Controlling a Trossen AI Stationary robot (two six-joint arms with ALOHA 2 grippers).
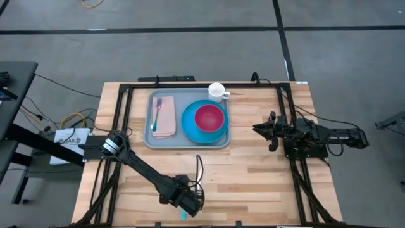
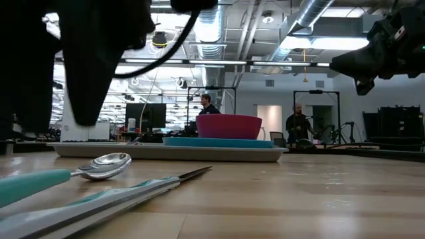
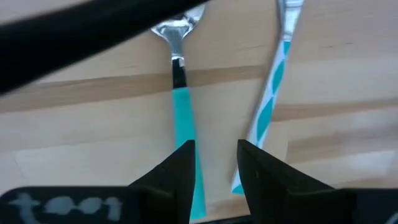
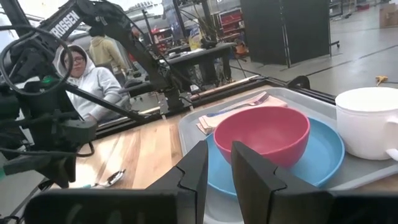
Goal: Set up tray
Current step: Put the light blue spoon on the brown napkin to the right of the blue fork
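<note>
The light-grey tray (image 1: 187, 142) lies at the table's far edge. On it are a tan napkin (image 1: 166, 120) with a fork (image 1: 156, 114), and a blue plate (image 1: 204, 126) with a red bowl (image 1: 209, 117). A white mug (image 1: 217, 92) stands at its far right corner. A teal-handled spoon (image 3: 180, 99) and a knife (image 3: 273, 93) with a teal-and-white handle lie side by side near the table's near edge. My left gripper (image 3: 214, 165) hovers open above them, pointing down. One finger is over the spoon's handle, the other beside the knife's. My right gripper (image 4: 219, 171) waits at the right, level, open only narrowly and empty.
Bare wood lies between the tray and the cutlery, and to the tray's right. A black frame (image 1: 190, 84) runs around the table's far edge and sides. People show in the room beyond the table, one in a grey hood (image 4: 84, 78).
</note>
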